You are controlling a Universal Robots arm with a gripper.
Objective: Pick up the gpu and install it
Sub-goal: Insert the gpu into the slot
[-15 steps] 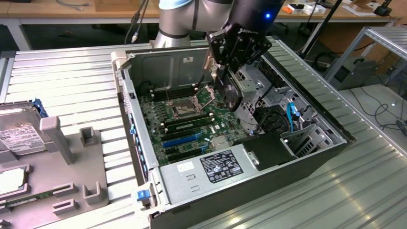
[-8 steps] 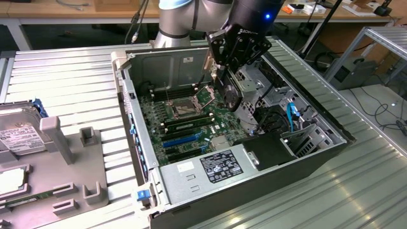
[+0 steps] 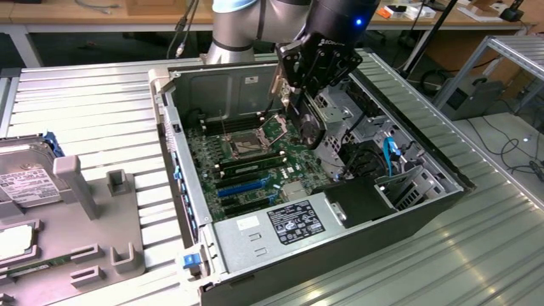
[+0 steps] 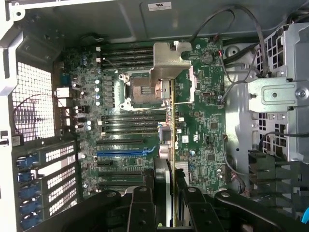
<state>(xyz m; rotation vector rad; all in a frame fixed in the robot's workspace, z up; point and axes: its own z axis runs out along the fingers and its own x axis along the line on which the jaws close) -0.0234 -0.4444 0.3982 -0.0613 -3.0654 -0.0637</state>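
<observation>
The gpu [image 4: 172, 125] hangs on edge inside the open case [image 3: 408, 217], gripped from above and not seated in any slot. In the wrist view it reads as a thin line running across the motherboard [image 4: 207, 125], with its silver bracket [image 4: 169, 63] at the far end, covering part of the memory slots [image 4: 128, 53] and the edge of the CPU socket [image 4: 142, 89]. In the exterior view the card [image 3: 307, 124] sits over the board [image 3: 255, 166], between the socket [image 3: 246, 145] and the drive cage [image 3: 340, 108], close to the cage. The expansion slots, among them a blue slot [image 4: 123, 152], lie beside the card's line and nearer the gripper end; the slot covers [image 4: 58, 159] and the fan grille [image 4: 36, 101] line the case's rear wall. Black cables [image 4: 241, 29] loop past the cage, and a blue cable [image 3: 391, 153] stands in front of it. The power supply [image 3: 289, 223] fills the near end of the case. Outside, at the exterior view's left, a hard drive [image 3: 25, 178] rests on a grey fixture [image 3: 102, 217] on the ribbed table [image 3: 93, 108]. The gripper [image 4: 170, 203] [image 3: 304, 89] has its jaws partly closed, one finger [image 4: 144, 205] on each face of the card, pinching it by its upper edge.
</observation>
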